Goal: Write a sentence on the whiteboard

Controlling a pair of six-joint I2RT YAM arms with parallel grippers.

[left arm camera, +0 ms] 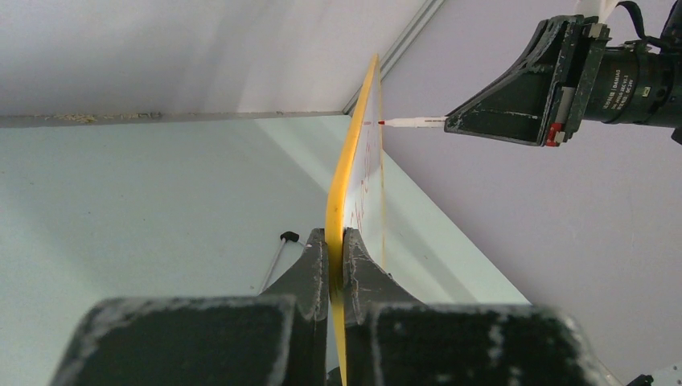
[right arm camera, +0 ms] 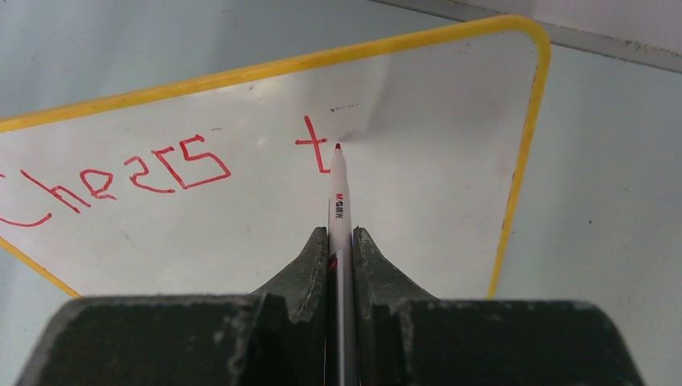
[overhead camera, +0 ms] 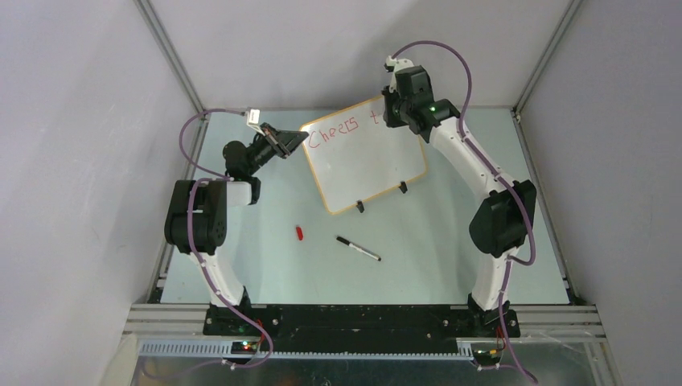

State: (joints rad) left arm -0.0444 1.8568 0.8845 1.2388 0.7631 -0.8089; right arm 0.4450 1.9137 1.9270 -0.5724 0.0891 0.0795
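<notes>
Top view: the whiteboard point(overhead camera: 370, 165) stands at the table's point(overhead camera: 450, 241) far middle, its left corner clamped by the left gripper point(overhead camera: 291, 141). A black pen point(overhead camera: 359, 248) and a red cap point(overhead camera: 299, 233) lie nearer, well apart. The far right corner is covered by the right gripper point(overhead camera: 396, 115). Left wrist: the board is seen edge-on and the writing is unreadable. Right wrist: a red marker point(right arm camera: 338, 189) is gripped tight, its tip just off the board. The sentence point(right arm camera: 161, 173) reads "Cheers t", with the "C" cut off.

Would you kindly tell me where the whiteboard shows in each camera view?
Top external: whiteboard upper centre, between the arms.
Left wrist: whiteboard edge-on at centre, clamped in the left end effector.
Right wrist: whiteboard across the upper frame, behind the red marker.
Shared landmark: its yellow rim.
</notes>
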